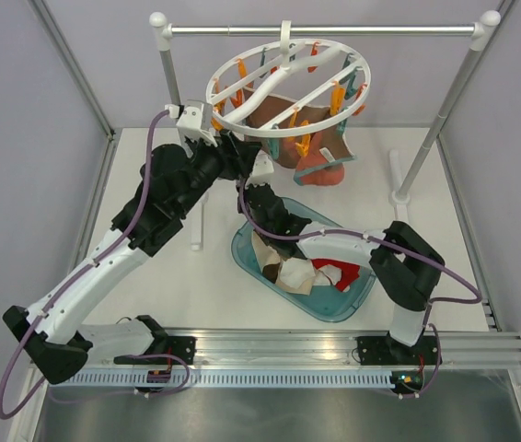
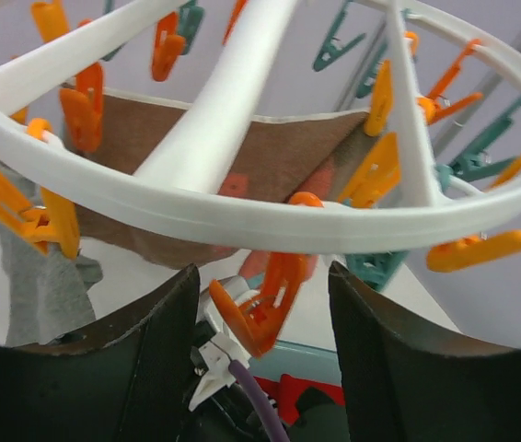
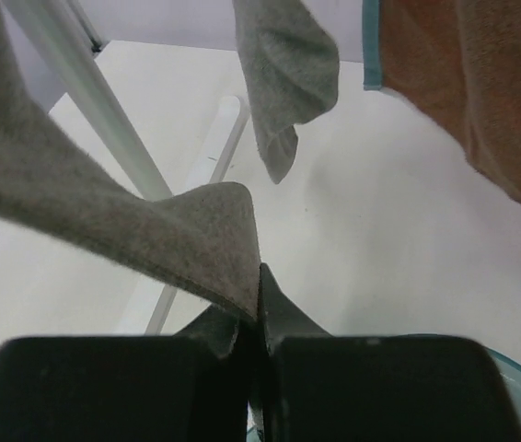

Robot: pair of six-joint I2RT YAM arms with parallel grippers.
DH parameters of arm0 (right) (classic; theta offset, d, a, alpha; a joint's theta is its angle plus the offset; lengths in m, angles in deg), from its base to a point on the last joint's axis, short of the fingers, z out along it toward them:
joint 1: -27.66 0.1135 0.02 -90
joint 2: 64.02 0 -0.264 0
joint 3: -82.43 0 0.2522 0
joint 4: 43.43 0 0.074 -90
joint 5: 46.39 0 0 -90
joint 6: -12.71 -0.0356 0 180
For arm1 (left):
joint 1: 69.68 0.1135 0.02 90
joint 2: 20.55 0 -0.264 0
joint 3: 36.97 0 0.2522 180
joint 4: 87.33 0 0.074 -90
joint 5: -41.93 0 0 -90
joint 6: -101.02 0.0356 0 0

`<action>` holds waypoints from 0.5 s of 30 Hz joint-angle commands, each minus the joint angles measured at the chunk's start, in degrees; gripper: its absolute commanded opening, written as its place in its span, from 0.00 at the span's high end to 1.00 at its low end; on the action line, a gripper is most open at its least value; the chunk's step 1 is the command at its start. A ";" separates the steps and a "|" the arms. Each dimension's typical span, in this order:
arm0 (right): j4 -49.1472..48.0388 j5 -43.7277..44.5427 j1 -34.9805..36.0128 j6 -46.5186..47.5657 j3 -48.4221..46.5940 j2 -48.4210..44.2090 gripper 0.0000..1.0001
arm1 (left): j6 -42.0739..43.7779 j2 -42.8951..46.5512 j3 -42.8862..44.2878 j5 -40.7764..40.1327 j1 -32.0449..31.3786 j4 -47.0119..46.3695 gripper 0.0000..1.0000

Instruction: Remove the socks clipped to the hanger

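The white round hanger [image 1: 288, 87] hangs by its hook from the rail, with orange and teal clips around its ring. My left gripper [image 1: 235, 147] is under the ring's left side. In the left wrist view it [image 2: 262, 276] is open, with an orange clip [image 2: 265, 299] between the jaws and not touched. My right gripper [image 1: 256, 189] is just below it, shut on the lower end of a grey sock [image 3: 150, 221] that stretches up to the left. A second grey sock [image 3: 283, 74] hangs beside it. A grey sock [image 2: 44, 285] also shows in the left wrist view.
A brown cloth [image 1: 288, 124] and a coral cloth [image 1: 320, 170] hang from the hanger. A teal tub [image 1: 242, 253] below holds loose socks, beige [image 1: 283, 267] and red [image 1: 343, 273]. The metal rail stand's posts [image 1: 173, 83] flank the hanger.
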 commanded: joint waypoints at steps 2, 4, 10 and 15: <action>-1.37 -4.07 0.15 -0.38 3.33 -5.66 0.99 | -1.43 4.24 -0.66 9.02 -0.36 1.01 0.37; -0.93 -5.47 0.15 0.15 4.48 -7.07 0.99 | -1.60 6.35 -1.98 11.83 -0.36 0.92 0.37; 0.30 -8.29 0.15 0.94 7.37 -11.11 0.99 | -3.00 12.58 -5.40 10.80 -0.36 2.15 0.20; 1.71 -11.19 -0.03 1.56 10.01 -15.41 0.99 | -3.97 17.51 -8.30 -0.44 -0.27 4.43 0.22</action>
